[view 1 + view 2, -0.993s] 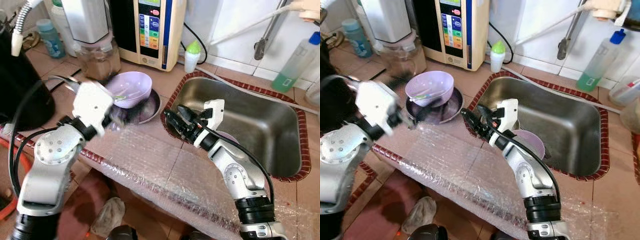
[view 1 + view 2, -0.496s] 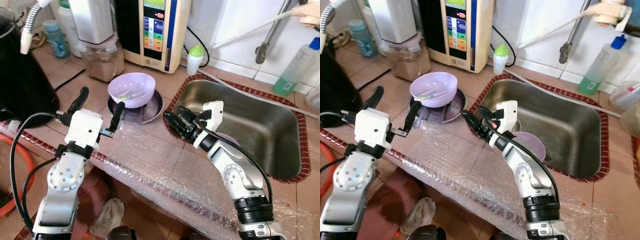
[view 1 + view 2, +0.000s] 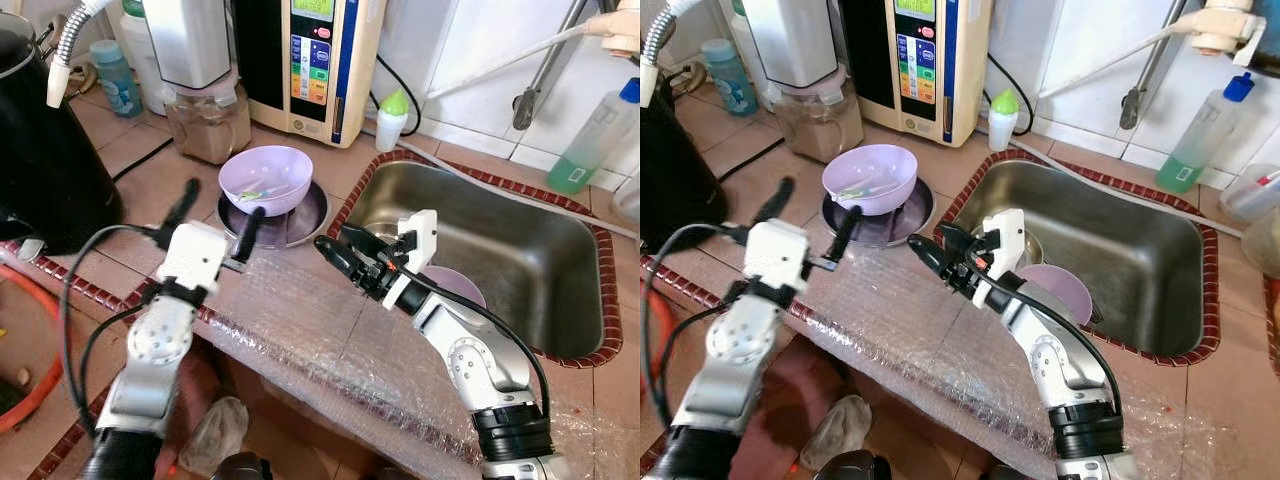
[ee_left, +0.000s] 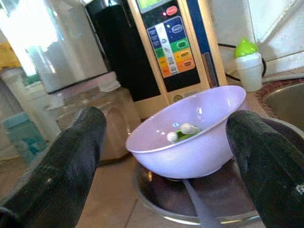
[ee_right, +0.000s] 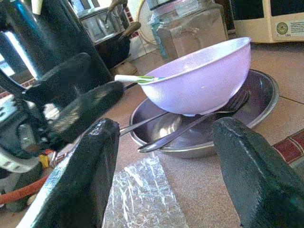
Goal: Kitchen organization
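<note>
The tiled counter carries a steel sink set into its right part, with a sheet of bubble wrap laid along the front edge. At the back edge stand a water purifier, a jar under a grey appliance, and a small bottle with a green cap. A black kettle occupies the left end.

A steel plate sits on the counter just left of the sink rim. A lilac bowl rests on it, with a small green-and-white item inside that is too small to identify. A fork lies in the plate under the bowl. A second lilac dish lies inside the sink.

The left gripper is at the front edge of the plate; its fingers are spread wide and hold nothing. In the left wrist view the bowl lies between them and apart from both.

The right gripper hovers above the counter between the plate and the sink rim, pointing toward the plate. Its fingers are likewise wide apart and empty, with bowl and plate ahead of them, not touching.
</note>
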Robot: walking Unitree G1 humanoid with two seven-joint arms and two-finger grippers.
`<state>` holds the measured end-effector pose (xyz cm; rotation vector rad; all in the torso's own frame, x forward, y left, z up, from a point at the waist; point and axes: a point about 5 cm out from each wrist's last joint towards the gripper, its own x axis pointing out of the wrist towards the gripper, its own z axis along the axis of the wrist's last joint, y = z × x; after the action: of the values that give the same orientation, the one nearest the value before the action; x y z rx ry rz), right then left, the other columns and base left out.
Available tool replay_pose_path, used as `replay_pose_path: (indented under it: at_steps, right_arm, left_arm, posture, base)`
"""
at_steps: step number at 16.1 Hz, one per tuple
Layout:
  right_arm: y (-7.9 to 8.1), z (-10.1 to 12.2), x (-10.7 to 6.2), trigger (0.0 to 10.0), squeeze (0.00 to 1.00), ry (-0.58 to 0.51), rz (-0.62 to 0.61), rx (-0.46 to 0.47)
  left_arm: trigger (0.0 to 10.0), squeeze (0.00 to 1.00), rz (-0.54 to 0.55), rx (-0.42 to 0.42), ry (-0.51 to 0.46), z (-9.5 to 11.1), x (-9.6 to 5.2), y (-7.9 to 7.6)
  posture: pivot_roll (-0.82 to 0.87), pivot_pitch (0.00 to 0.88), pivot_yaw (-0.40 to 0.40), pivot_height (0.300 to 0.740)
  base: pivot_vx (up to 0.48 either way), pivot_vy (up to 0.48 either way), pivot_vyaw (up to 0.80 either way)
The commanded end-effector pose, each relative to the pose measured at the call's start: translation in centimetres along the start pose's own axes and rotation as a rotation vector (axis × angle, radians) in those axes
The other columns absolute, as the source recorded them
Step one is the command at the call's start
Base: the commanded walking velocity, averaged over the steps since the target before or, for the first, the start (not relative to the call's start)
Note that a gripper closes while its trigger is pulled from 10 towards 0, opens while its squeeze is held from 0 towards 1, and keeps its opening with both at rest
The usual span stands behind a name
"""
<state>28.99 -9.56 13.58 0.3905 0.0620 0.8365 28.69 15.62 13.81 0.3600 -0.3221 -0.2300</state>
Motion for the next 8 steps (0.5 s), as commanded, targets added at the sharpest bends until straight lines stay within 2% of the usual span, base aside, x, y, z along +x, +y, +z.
replay_pose_path:
  at_steps: [1,2,3,8]
  right_arm:
    - [0.2,0.3,-0.2,10.0,0.00,-0.003,0.005,-0.010]
    - [0.3,0.3,-0.2,10.0,0.00,-0.001,0.006,-0.009]
    - [0.3,0.3,-0.3,10.0,0.00,-0.001,0.000,-0.012]
    - [0.0,0.4,-0.7,10.0,0.00,-0.006,-0.023,-0.017]
  left_arm:
    - [7.8,0.00,-0.022,0.011,-0.019,0.0,0.7,-0.4]
    - [4.5,0.00,-0.028,0.008,-0.024,-0.1,1.1,-0.5]
    - [0.0,0.00,-0.027,0.000,-0.022,-0.3,1.4,-0.5]
    - [0.0,0.00,-0.032,-0.015,-0.033,-0.7,3.1,-0.3]
  posture:
    - [-0.01,0.025,-0.006,0.740]
    - [-0.01,0.025,-0.003,0.740]
    - [-0.02,0.022,0.004,0.740]
    - [-0.03,0.022,0.010,0.740]
  base:
    - [0.000,0.000,0.00]
    - [0.000,0.000,0.00]
    - [0.000,0.000,0.00]
    - [0.000,0.000,0.00]
